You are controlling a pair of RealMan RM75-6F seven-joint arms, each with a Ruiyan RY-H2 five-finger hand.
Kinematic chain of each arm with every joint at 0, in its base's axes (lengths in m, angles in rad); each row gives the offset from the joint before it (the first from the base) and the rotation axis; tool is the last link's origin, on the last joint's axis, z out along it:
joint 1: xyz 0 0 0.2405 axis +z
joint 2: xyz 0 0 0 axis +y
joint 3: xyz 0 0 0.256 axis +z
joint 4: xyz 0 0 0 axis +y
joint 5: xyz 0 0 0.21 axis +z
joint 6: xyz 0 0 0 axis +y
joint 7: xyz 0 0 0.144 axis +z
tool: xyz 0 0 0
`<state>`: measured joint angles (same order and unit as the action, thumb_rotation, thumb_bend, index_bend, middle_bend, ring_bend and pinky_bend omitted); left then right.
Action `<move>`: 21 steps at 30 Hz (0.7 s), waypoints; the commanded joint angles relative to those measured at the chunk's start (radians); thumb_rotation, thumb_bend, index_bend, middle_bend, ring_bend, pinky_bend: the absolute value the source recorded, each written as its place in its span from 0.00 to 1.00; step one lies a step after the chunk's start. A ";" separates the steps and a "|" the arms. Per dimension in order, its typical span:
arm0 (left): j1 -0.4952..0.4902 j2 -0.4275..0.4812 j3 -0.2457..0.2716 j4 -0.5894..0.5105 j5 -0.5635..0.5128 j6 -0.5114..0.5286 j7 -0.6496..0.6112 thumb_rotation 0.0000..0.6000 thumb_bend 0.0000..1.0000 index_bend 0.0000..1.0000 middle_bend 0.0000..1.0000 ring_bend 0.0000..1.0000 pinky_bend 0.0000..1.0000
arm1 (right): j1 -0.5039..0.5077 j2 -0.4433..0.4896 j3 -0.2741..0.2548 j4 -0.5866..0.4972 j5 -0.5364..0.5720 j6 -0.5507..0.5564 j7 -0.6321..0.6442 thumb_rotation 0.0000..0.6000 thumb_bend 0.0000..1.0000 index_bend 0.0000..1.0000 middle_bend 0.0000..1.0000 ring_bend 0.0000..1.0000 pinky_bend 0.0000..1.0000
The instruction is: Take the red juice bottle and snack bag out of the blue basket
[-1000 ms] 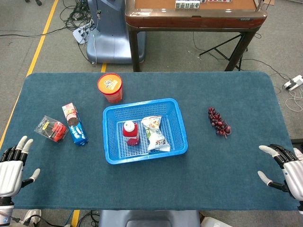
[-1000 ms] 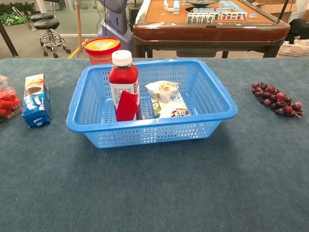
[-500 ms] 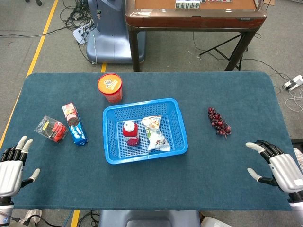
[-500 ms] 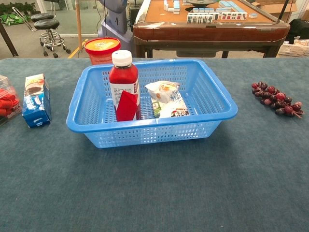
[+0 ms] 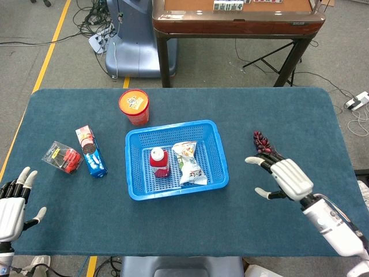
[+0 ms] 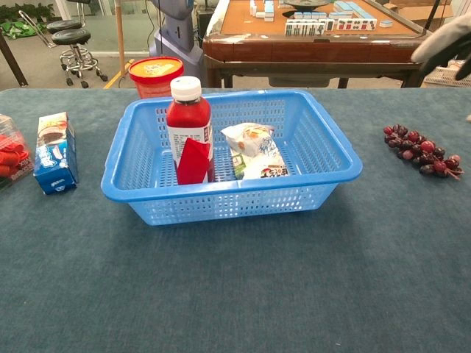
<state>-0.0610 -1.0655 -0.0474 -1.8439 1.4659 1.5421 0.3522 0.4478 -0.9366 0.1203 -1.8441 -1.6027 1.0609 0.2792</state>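
Note:
The red juice bottle (image 5: 158, 162) (image 6: 189, 132) stands upright with a white cap in the left part of the blue basket (image 5: 136, 190) (image 6: 221, 193). Beside it on the right lies the snack bag (image 5: 188, 163) (image 6: 255, 151). My right hand (image 5: 285, 176) hovers open with fingers spread, to the right of the basket and apart from it; its blurred fingers (image 6: 449, 42) show at the chest view's top right edge. My left hand (image 5: 12, 205) is open at the table's near left corner, holding nothing.
A bunch of dark red grapes (image 5: 264, 144) (image 6: 421, 155) lies just behind my right hand. An orange cup (image 5: 134, 107), a blue cookie box (image 5: 91, 151) and a clear pack of red items (image 5: 62, 157) sit left of the basket. A wooden table (image 5: 236, 20) stands beyond.
My right hand has swept from the table's near right edge leftward and forward, now close to the grapes and the basket. The left hand has slipped slightly lower. Basket contents are unmoved.

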 commanded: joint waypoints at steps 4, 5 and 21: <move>0.006 0.004 0.006 -0.002 0.009 0.006 -0.003 1.00 0.27 0.01 0.02 0.13 0.14 | 0.197 -0.114 0.109 -0.038 0.238 -0.230 -0.039 1.00 0.08 0.21 0.23 0.17 0.24; 0.007 0.005 0.006 -0.002 0.009 0.007 -0.004 1.00 0.27 0.01 0.02 0.13 0.14 | 0.218 -0.132 0.118 -0.031 0.266 -0.250 -0.055 1.00 0.06 0.21 0.22 0.16 0.24; 0.031 0.019 0.015 0.013 0.020 0.030 -0.041 1.00 0.27 0.01 0.02 0.13 0.14 | 0.528 -0.501 0.172 0.202 0.688 -0.325 -0.364 1.00 0.02 0.20 0.20 0.15 0.24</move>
<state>-0.0317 -1.0471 -0.0332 -1.8325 1.4847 1.5705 0.3138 0.9454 -1.4031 0.2839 -1.6752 -0.9469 0.7256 -0.0534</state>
